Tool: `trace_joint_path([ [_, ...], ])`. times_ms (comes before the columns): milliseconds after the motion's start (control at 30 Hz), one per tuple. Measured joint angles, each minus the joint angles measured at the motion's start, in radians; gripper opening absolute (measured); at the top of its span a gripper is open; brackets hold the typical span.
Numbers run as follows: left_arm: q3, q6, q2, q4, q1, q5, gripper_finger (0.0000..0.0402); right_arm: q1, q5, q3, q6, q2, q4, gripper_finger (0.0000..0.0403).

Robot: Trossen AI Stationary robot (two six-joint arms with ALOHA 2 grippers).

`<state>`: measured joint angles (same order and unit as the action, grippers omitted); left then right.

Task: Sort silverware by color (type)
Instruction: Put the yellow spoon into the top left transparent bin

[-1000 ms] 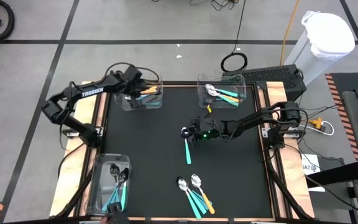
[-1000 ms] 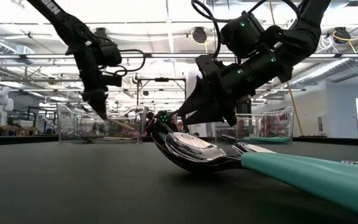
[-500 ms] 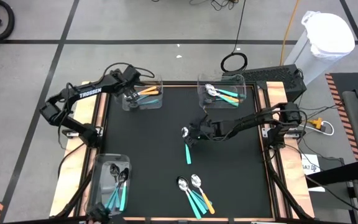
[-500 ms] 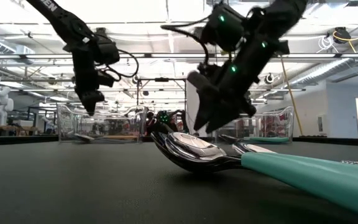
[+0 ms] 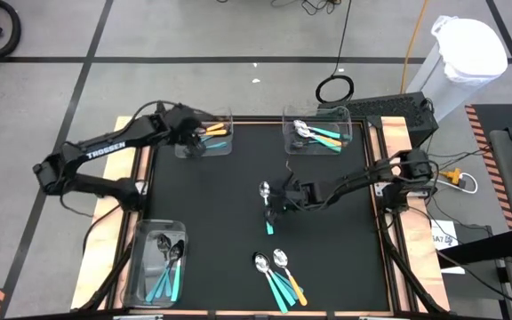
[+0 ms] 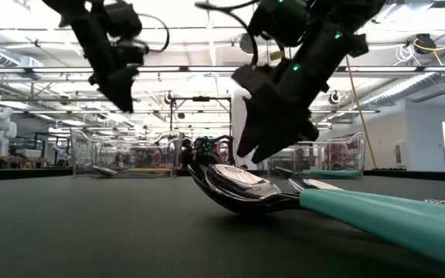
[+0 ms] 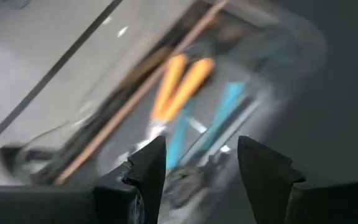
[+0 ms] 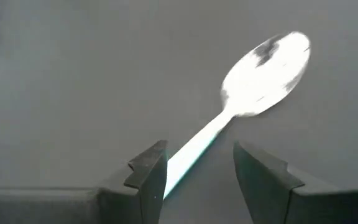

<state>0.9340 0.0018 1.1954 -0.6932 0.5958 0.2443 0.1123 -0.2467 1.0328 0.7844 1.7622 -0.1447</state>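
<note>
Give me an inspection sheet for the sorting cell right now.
Surface: black mat, no spills seen.
Job's things: one teal spoon lies alone mid-mat; a loose group of teal and orange spoons at the near edge. Far-left bin holds orange and light blue handles; far-right bin teal and orange; near-left bin teal.
Clutter: nothing seen on the mat.
Grippers: right gripper open, its fingers on either side of the lone spoon's handle. Left gripper open, above the far-left bin.
Cables: black coil and a yellow cord on the floor, off the table.
Surroundings: white bin beyond the far-right corner.
</note>
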Motion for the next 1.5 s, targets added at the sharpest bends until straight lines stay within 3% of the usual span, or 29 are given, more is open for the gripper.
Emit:
trace_joint_path([
  [233,0.000,-0.095,-0.007,0.076,-0.229,-0.009,0.0184,0.113,0.104,0.000,0.104,0.000,-0.034,0.0171],
  [467,-0.043,-0.128,0.009,0.289,-0.427,-0.008,0.0184,0.257,0.127,0.098,0.282,0.000,-0.341,0.0153],
  [600,-0.105,-0.143,0.009,0.450,-0.502,-0.007,0.0184,0.336,0.163,0.154,0.339,0.000,-0.380,0.0136],
  [900,-0.145,-0.231,0.011,0.501,-0.608,-0.001,0.0184,0.459,0.173,0.185,0.508,0.009,-0.356,0.0121],
  [1167,-0.145,-0.230,0.010,0.501,-0.651,0.026,0.0184,0.477,0.252,0.206,0.612,0.141,-0.292,0.0120],
  [1500,-0.145,-0.197,0.010,0.500,-0.662,0.070,0.0184,0.456,0.238,0.302,0.557,0.187,-0.325,0.0120],
])
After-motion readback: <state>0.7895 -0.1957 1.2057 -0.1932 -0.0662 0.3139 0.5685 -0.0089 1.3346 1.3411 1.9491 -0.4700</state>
